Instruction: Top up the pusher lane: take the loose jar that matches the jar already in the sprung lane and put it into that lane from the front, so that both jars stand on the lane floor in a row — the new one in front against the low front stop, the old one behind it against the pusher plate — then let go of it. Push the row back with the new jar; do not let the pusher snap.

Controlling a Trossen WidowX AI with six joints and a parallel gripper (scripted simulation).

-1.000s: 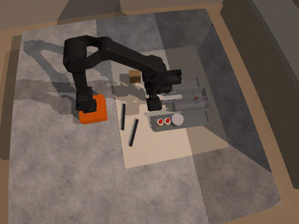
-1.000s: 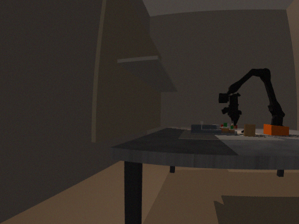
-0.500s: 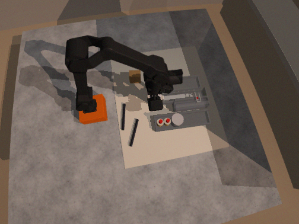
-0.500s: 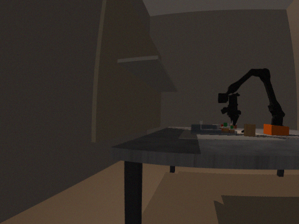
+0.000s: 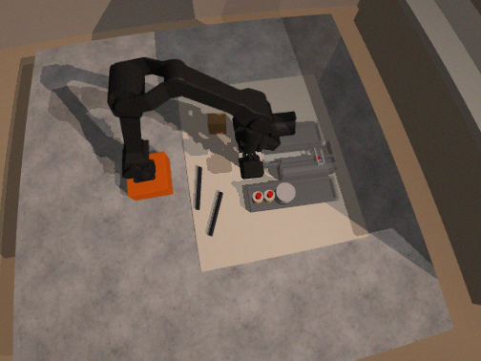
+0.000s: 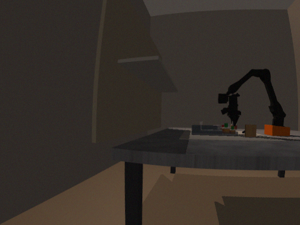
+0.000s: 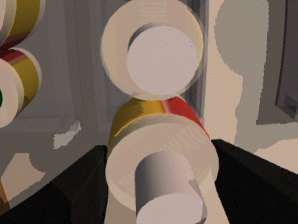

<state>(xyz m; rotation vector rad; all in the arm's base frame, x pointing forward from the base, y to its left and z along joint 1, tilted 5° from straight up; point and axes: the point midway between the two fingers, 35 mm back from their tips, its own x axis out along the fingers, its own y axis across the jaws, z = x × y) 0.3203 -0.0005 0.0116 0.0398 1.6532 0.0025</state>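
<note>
Grey mottled table (image 5: 95,267) with a pale mat (image 5: 267,239), dim room behind.

The gripper is clamped on the loose jar (image 7: 161,163) (cream body, yellow-and-red band, pale lid), just in front of the matching jar (image 7: 153,46) in the grey lane (image 5: 305,164). Two red-capped jars (image 5: 263,196) sit in the neighbouring tray (image 5: 315,191); the arm rises from an orange base (image 5: 162,183).

The way ahead of the hand (image 7: 160,183), closed on a cream jar with a yellow-and-red band (image 7: 160,156), is blocked by a second cream, white-lidded jar (image 7: 153,46) just in front. Two more yellow-banded jars (image 7: 16,50) crowd the left side. Open cream mat (image 5: 267,239) is left beyond two dark bars (image 5: 214,212) on the table (image 5: 95,267).
</note>
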